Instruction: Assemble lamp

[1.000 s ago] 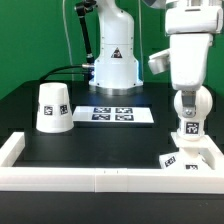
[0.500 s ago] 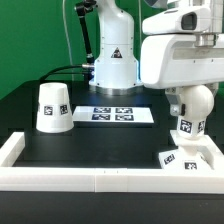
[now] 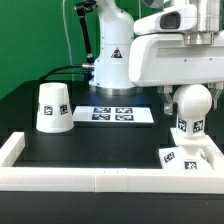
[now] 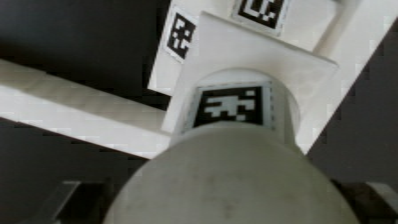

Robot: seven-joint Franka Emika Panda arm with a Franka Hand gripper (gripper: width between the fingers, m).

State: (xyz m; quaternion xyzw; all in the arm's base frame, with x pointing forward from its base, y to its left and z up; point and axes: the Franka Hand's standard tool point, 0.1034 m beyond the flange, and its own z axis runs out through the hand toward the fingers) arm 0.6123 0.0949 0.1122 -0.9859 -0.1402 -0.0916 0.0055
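The round white bulb (image 3: 191,106) stands upright with its tagged stem on the flat square base (image 3: 196,158), at the exterior view's right. My gripper (image 3: 190,96) comes down from above and is shut on the bulb's round top. In the wrist view the bulb (image 4: 231,150) fills the middle, with a dark finger (image 4: 68,203) at each side of it and my gripper (image 4: 222,208) around it. The base (image 4: 214,50) lies beyond the bulb there. The cone shade (image 3: 52,107) stands alone at the exterior view's left.
The marker board (image 3: 122,114) lies in the middle in front of the arm's foot (image 3: 112,68). A low white wall (image 3: 95,178) runs along the near edge and turns up at both sides; the base sits by its right corner.
My wrist has turned about an eighth of a turn over the bulb, so the hand now shows its broad side. The bulb and base stay in place.
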